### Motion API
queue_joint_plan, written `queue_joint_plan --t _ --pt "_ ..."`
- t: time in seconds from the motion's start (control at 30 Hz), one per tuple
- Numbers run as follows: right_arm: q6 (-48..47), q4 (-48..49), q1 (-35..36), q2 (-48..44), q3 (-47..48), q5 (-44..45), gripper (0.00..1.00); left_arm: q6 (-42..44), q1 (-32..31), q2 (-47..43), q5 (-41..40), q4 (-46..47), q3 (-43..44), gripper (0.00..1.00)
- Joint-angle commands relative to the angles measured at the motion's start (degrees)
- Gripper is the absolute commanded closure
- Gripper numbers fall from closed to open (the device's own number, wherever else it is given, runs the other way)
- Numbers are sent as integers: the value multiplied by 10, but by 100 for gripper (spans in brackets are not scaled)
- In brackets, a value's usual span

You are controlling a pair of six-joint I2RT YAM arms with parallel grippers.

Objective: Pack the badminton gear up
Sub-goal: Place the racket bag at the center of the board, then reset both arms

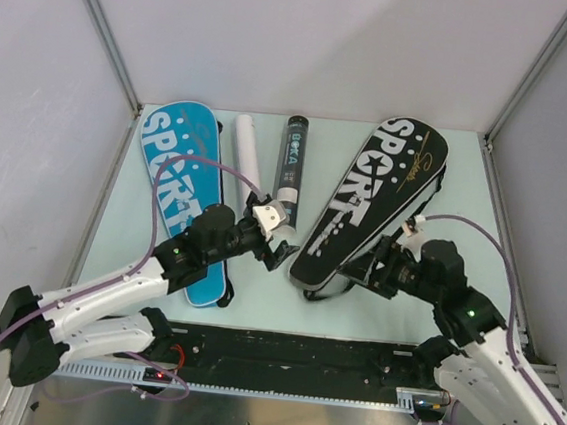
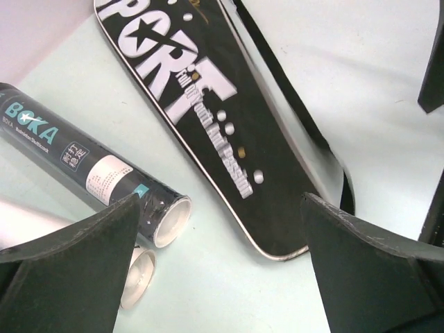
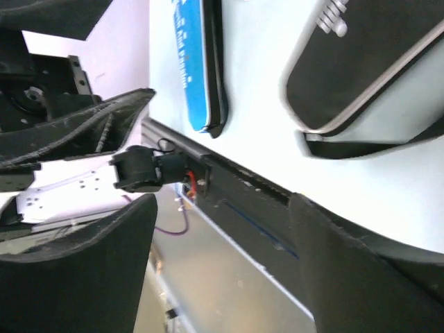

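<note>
Hovering just past the near end of the black tube (image 1: 291, 168), the left pincer (image 1: 277, 242) is spread wide, with nothing between its fingers (image 2: 76, 263). The black tube lies flat on the table (image 1: 264, 306), pointing away from the arms, its white-rimmed end toward them. Just beside it on the left lies the white tube (image 1: 246, 152), and further left of the black tube lies the blue cover (image 1: 173, 192) marked SPORT. To the right of the black tube, apart from it, the black cover (image 1: 375, 201), also marked SPORT, lies at a slant, a black strap (image 2: 291, 104) trailing along its edge. The right pincer (image 1: 360, 272) sits to the right of the black tube's near end, at the narrow end of the black cover. Its fingers (image 3: 90, 270) are spread and grip nothing.
</note>
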Motion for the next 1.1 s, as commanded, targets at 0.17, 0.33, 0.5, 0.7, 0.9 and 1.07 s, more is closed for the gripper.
queue_joint_plan --t 0.17,0.33,0.5,0.7,0.9,1.07 --pt "-46 -150 -77 -87 30 29 1 -10 0 -54 5 -106 84 0" --pt "-114 -189 -85 -40 98 110 1 -28 0 -116 -87 -143 106 0" --pt "-212 -213 -86 -23 185 217 0 -98 -1 -180 -223 -207 157 0" --pt "-293 -208 -86 -50 241 293 1 -146 0 -253 -280 -242 180 0" --pt "-281 -164 -87 -97 253 278 0 -170 0 -306 -297 -276 183 0" --pt "-268 -161 -86 -106 253 279 0 -188 0 -318 -307 -303 191 0"
